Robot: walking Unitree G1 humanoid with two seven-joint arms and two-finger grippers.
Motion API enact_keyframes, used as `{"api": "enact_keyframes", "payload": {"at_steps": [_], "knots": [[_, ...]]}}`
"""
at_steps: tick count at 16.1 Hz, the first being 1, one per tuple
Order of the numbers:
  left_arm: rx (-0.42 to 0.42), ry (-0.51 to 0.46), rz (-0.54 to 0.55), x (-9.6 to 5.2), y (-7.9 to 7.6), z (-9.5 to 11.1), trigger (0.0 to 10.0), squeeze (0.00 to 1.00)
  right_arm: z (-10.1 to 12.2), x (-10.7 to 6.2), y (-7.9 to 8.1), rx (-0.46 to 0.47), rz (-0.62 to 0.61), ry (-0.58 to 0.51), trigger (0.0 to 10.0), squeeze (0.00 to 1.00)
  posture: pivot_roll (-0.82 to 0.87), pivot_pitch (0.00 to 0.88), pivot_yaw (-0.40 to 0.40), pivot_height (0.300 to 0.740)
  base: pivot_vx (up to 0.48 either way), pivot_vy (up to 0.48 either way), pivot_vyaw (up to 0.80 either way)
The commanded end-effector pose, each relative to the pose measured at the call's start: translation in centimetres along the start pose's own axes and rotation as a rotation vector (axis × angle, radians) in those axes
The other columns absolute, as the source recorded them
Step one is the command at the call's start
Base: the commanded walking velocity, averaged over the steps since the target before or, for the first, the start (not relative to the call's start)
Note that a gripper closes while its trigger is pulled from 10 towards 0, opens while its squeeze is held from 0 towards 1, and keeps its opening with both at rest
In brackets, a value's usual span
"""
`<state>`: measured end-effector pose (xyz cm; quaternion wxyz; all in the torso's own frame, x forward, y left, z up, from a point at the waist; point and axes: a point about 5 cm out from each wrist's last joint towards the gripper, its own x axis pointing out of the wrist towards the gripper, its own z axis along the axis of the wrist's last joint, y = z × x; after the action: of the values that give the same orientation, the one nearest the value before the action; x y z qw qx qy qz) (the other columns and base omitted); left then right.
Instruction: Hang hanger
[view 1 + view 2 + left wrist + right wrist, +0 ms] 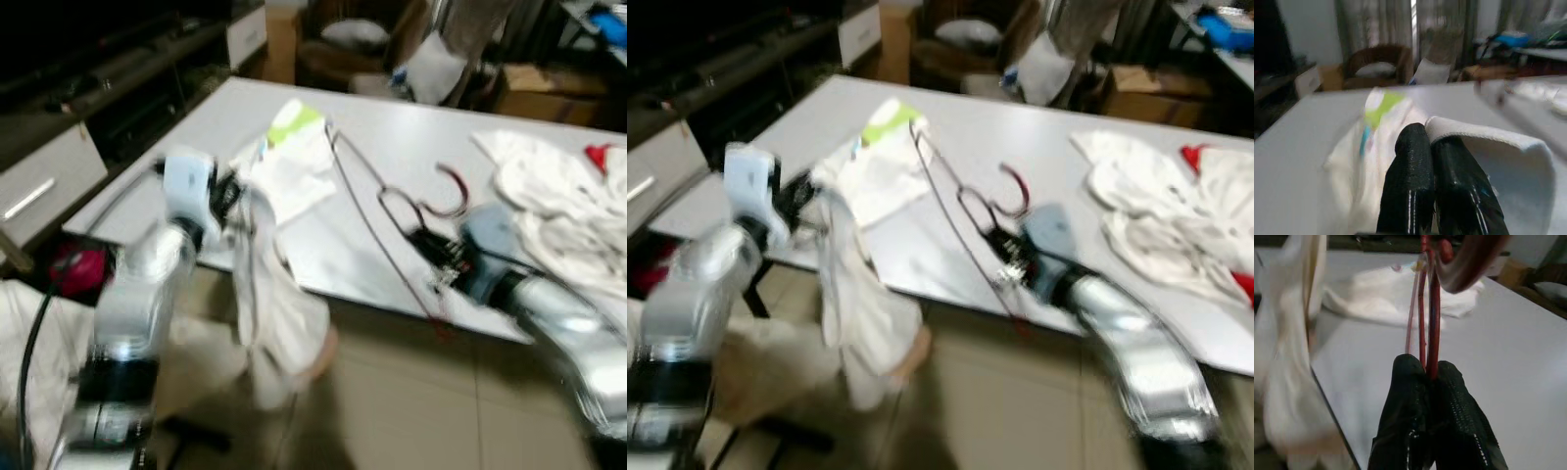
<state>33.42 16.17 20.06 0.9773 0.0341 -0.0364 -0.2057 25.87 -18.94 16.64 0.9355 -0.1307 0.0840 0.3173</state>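
A thin dark-red wire hanger [377,201] lies over the white table [411,137], its hook [453,191] curling toward the far side. My right gripper [431,245] is shut on the hanger's neck near the table's front edge; in the right wrist view the fingers [1435,396] pinch the red wires [1429,308]. A white garment [279,245] with a green patch [294,122] drapes from the table over its front edge toward the floor. My left gripper [1432,147] is shut on the garment's hem [1484,139], at the table's front-left edge [230,201].
A heap of white clothes [558,206] with a red piece [598,155] lies on the table's right side. Dark shelving [108,69] stands to the left, a wicker chair [353,44] and boxes [549,88] behind the table. Tiled floor [411,392] spreads below the front edge.
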Motion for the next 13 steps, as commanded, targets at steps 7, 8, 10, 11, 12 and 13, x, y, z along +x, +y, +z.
{"api": "enact_keyframes", "payload": {"at_steps": [7,8,10,11,12,13], "knots": [[0.125,0.001,-0.181,5.1,-0.5,3.2,10.0,0.0,2.6,-8.2,-0.7,-0.164,0.31,0.15,10.0,0.0,-0.09,0.0,0.058,0.74,0.324,0.0,0.0],[0.136,0.011,-0.183,5.8,-0.4,3.3,10.0,0.0,3.1,-9.1,-0.8,-0.183,0.333,0.164,10.0,0.0,-0.09,0.0,0.062,0.74,0.3,0.0,0.0],[0.164,0.026,-0.187,6.6,-0.3,3.4,10.0,0.0,3.8,-10.1,-0.8,-0.207,0.368,0.186,10.0,0.0,-0.1,0.0,0.066,0.74,0.3,0.0,0.0],[0.183,0.039,-0.178,7.1,-0.1,3.5,10.0,0.0,4.3,-10.8,-0.9,-0.219,0.381,0.196,10.0,0.0,-0.11,0.0,0.066,0.74,0.304,0.0,0.0],[0.205,0.054,-0.164,7.3,0.2,3.3,10.0,0.0,4.8,-11.2,-1.1,-0.231,0.38,0.196,10.0,0.0,-0.11,0.0,0.065,0.74,0.3,0.0,0.0],[0.258,0.081,-0.138,7.5,0.7,3.0,10.0,0.0,5.3,-11.5,-1.4,-0.239,0.379,0.191,10.0,0.0,-0.11,0.0,0.065,0.74,0.285,0.0,0.0]]}}
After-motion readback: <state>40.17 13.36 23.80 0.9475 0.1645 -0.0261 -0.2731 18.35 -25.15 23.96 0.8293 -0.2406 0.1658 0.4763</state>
